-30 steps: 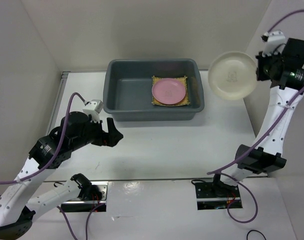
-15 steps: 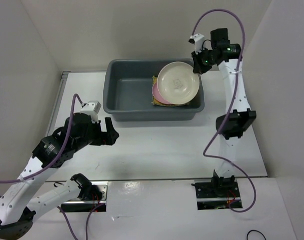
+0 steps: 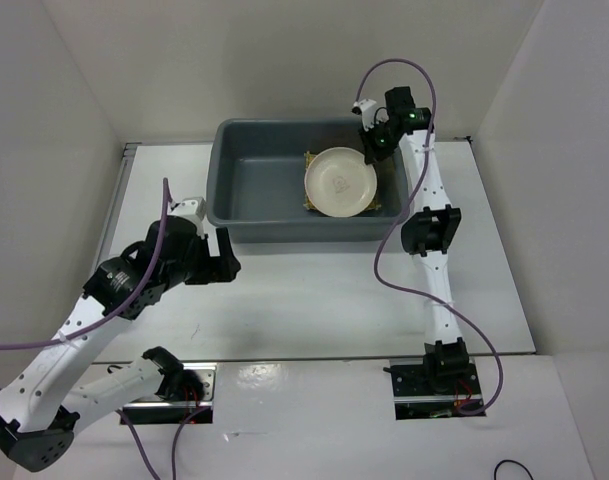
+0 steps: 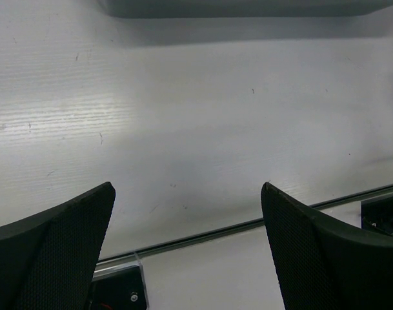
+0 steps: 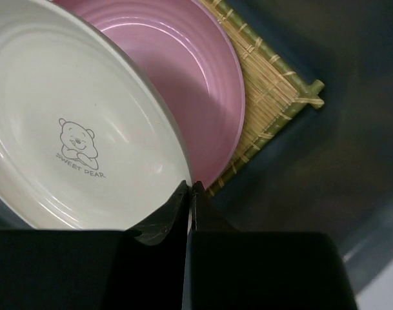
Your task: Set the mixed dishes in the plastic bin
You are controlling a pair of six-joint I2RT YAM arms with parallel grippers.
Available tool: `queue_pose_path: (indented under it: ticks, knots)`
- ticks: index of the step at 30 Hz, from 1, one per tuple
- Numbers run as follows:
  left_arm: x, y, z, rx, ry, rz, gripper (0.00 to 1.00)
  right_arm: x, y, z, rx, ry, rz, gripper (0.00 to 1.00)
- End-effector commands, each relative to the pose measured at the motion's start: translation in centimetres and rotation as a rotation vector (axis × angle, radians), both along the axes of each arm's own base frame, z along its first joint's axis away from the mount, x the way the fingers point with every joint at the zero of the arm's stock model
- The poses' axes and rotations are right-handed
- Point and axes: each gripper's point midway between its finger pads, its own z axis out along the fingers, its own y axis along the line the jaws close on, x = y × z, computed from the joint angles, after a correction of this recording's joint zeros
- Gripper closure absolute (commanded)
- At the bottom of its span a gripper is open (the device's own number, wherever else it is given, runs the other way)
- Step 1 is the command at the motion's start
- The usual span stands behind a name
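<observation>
The dark grey plastic bin (image 3: 246, 190) stands at the table's back. Inside its right half lies the yellow woven mat (image 3: 314, 160) with the pink plate (image 5: 196, 77) on it. My right gripper (image 3: 370, 157) is shut on the rim of the cream plate (image 3: 340, 182) and holds it over the pink plate, inside the bin. In the right wrist view the cream plate (image 5: 73, 123) carries a bear drawing, and the mat (image 5: 273, 103) sticks out past the pink plate. My left gripper (image 3: 224, 262) is open and empty over the bare table in front of the bin. No clear cups show.
White walls close in the table on the left, back and right. The bin's left half (image 3: 254, 180) holds nothing. The table's front edge and a metal rail (image 4: 202, 236) lie under my left gripper.
My right arm swung the cream plate from the right wall leftward and lowered it into the bin over the pink plate. My left arm shifted slightly.
</observation>
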Motion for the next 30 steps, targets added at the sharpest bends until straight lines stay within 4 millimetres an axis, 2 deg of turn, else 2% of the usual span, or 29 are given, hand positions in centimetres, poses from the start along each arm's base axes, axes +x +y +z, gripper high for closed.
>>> queue_pose_path:
  ticks: [1, 5, 7, 8, 9, 10, 11, 12, 14, 15, 17, 18, 19, 20, 21, 22, 24, 25, 26, 27, 28, 30]
  knots:
    - [0.2, 0.1, 0.2, -0.022, -0.004, 0.035, 0.0, 0.2, 1.0, 2.1, 0.018, -0.061, 0.018, 1.0]
    - [0.7, 0.1, -0.5, -0.01, 0.014, 0.044, 0.0, 0.8, 0.6, 0.5, -0.005, -0.053, 0.001, 0.93]
    - [0.7, 0.1, -0.5, -0.01, 0.014, 0.044, 0.0, 0.9, 0.1, 0.4, -0.026, -0.056, -0.014, 0.8]
    - [0.7, 0.2, -0.5, -0.011, 0.013, 0.057, 0.0, 0.9, 0.1, 1.1, -0.024, -0.068, -0.015, 0.7]
    - [0.6, 0.3, -0.6, -0.012, 0.011, 0.057, 0.0, 0.8, 0.1, 2.0, -0.022, -0.083, -0.015, 0.51]
    - [0.7, 0.2, -0.4, -0.018, 0.002, 0.057, 0.0, 0.8, -0.4, 3.0, -0.02, -0.101, -0.024, 0.44]
    - [0.9, 0.4, -0.4, -0.018, 0.002, 0.068, 0.0, 0.7, -0.4, 4.4, -0.016, -0.125, -0.025, 0.35]
    - [1.0, 0.6, -0.4, -0.013, -0.002, 0.076, 0.0, 0.0, -0.9, 7.7, -0.003, -0.174, -0.029, 0.19]
    - [0.8, 1.2, -0.1, -0.021, -0.012, 0.104, 0.0, -0.8, -1.6, 11.6, 0.013, -0.239, -0.05, 0.13]
    - [1.0, 1.4, -0.1, -0.026, -0.014, 0.132, 0.0, -2.2, -1.7, 16.0, 0.038, -0.306, -0.066, 0.11]
    - [1.0, 2.9, 0.7, -0.01, -0.046, 0.193, 0.0, -4.2, -2.2, 18.5, 0.058, -0.303, -0.084, 0.09]
    - [1.3, 3.4, 1.1, -0.004, -0.063, 0.22, 0.0, -7.1, -2.3, 23.0, 0.077, -0.371, -0.074, 0.09]
    - [1.5, 5.0, 1.6, 0.036, -0.084, 0.287, 0.0, -8.2, -2.2, 21.4, 0.074, -0.291, -0.066, 0.09]
    - [1.6, 6.1, 1.2, 0.096, -0.05, 0.325, 0.0, -9.6, -2.2, 21.7, 0.078, -0.271, -0.06, 0.09]
    - [2.1, 6.8, 2.8, 0.105, -0.074, 0.363, 0.0, -11.1, -2.1, 21.6, 0.081, -0.243, -0.055, 0.08]
    - [2.6, 8.1, 3.3, 0.147, -0.073, 0.41, 0.0, -14.3, -2.0, 19.8, 0.081, -0.153, -0.028, 0.07]
    - [4.2, 9.2, 3.1, 0.227, -0.035, 0.452, 0.0, -17.3, -2.1, 17.5, 0.084, -0.086, -0.021, 0.03]
    - [5.0, 9.3, 3.9, 0.231, -0.037, 0.445, 0.0, -20.3, -2.4, 15.4, 0.092, -0.067, -0.034, 0.02]
    - [6.3, 9.4, 3.4, 0.215, 0.001, 0.452, 0.0, -21.8, -2.4, 14.5, 0.093, -0.079, -0.048, 0.02]
    - [7.0, 9.6, 3.4, 0.198, 0.011, 0.464, 0.0, -23.0, -2.7, 13.6, 0.093, -0.098, -0.07, 0.02]
    - [8.1, 11.0, 3.0, 0.192, 0.026, 0.522, 0.0, -25.1, -3.7, 11.7, 0.072, -0.141, -0.112, 0.02]
    - [9.4, 12.3, 2.6, 0.208, 0.034, 0.551, 0.0, -26.9, -5.8, 9.7, 0.021, -0.157, -0.181, 0.02]
